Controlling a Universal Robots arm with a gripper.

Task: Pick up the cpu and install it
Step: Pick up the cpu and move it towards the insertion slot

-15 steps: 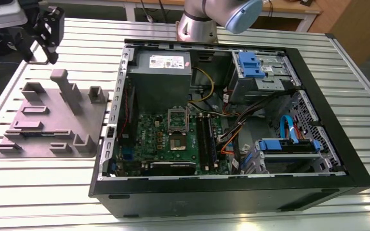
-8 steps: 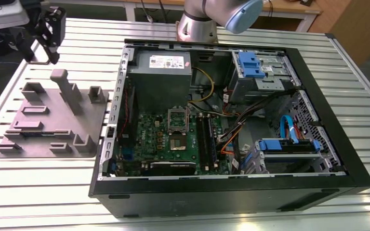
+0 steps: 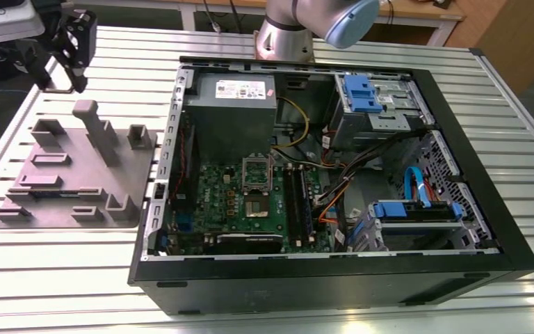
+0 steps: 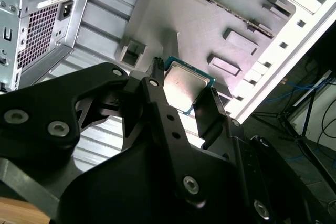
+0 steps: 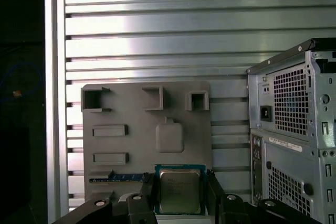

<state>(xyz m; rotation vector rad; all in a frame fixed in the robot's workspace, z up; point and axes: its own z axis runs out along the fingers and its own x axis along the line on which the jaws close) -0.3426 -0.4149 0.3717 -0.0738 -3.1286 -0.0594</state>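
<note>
The cpu point(image 5: 179, 190), a small square chip with a shiny metal top and green edge, sits between the two black fingers point(image 5: 148, 190) of my gripper point(image 5: 179, 181), which is shut on it. In the second wrist view the cpu point(image 4: 185, 85) hangs clear above the grey parts tray point(image 4: 210, 30), gripped on two opposite edges. In the exterior view my gripper point(image 3: 66, 76) hovers high over the table's far left corner, above the grey tray point(image 3: 72, 174). The motherboard's open socket point(image 3: 256, 205) lies inside the computer case point(image 3: 322, 278), well to the exterior view's right of the gripper.
The grey tray point(image 5: 131, 150) carries raised holders, a tall post point(image 3: 95, 132) and a RAM stick point(image 5: 118, 178). The open case holds a power supply point(image 3: 234, 94), blue drive brackets point(image 3: 360, 90) and loose cables point(image 3: 341, 188). The table point(image 3: 53, 278) is slatted metal.
</note>
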